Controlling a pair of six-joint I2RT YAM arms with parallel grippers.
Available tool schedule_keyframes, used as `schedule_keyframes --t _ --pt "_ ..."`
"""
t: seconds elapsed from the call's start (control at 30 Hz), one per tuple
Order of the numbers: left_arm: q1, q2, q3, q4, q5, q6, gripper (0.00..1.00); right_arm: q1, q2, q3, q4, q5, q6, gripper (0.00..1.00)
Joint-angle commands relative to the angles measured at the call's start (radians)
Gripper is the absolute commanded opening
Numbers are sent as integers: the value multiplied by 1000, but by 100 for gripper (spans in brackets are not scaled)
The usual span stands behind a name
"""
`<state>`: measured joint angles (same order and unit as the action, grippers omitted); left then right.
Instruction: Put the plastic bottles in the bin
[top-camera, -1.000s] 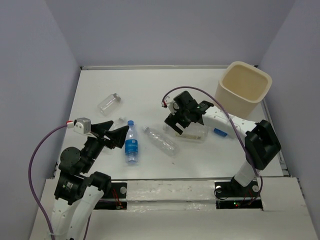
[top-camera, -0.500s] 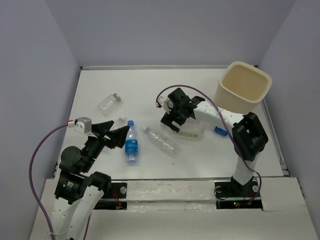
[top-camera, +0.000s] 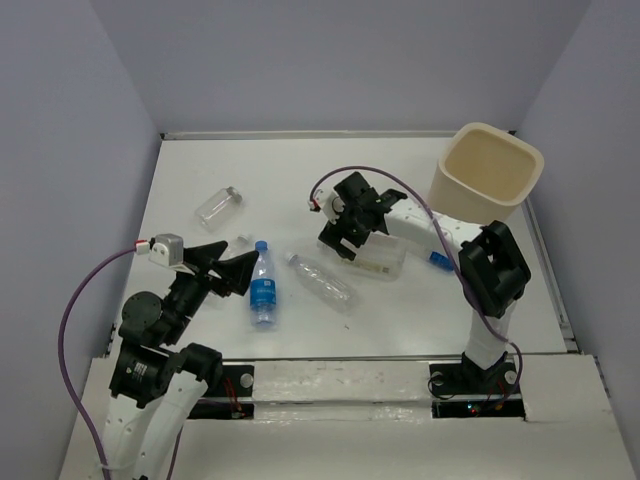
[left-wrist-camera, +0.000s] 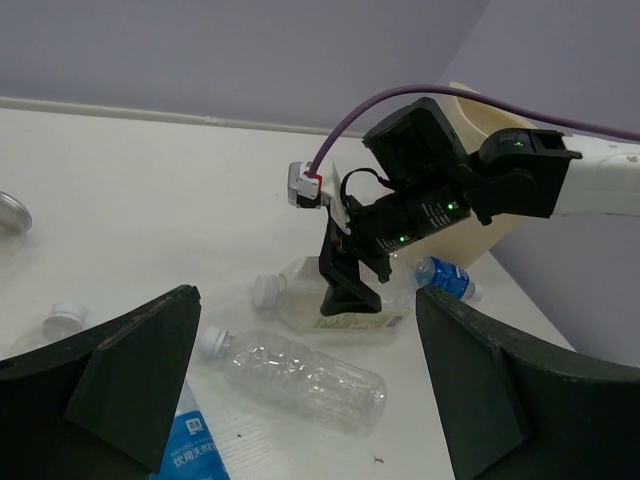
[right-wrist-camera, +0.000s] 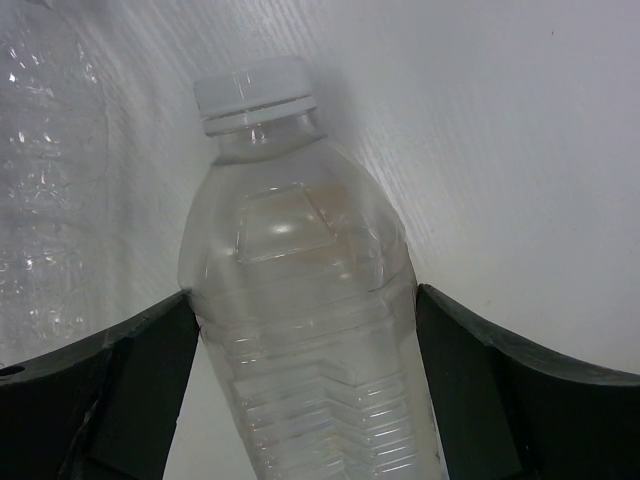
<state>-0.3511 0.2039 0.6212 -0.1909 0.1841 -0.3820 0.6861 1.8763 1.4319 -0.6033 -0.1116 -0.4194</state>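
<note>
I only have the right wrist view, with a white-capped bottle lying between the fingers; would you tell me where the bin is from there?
Observer: The bin stands upright at the far right corner of the table, beyond and to the right of the right gripper.
Operator: Thank you. Is the left arm anywhere near?
Observer: No. The left gripper is open and holds nothing, over the near left of the table beside the blue-labelled bottle.
Operator: Does anything lie between my bottle and the bin?
Observer: Yes. A bottle with blue on it lies on the table just to the right of the white-capped bottle, on the bin's side.
</note>
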Motion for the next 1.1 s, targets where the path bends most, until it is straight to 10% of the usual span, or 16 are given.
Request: schedule_keyframes --t 0.0,0.1,0.57,1.07 --pt "9 20 -6 51 31 14 99 -10 11 -37 5 67 34 52" --pt "14 17 -8 53 32 15 99 -10 -105 -39 87 107 62 32" --pt "20 15 -8 54 38 15 99 -10 -530 -140 385 167 267 29" --pt "18 -14 -11 62 57 20 99 -267 -686 -10 763 752 225 34"
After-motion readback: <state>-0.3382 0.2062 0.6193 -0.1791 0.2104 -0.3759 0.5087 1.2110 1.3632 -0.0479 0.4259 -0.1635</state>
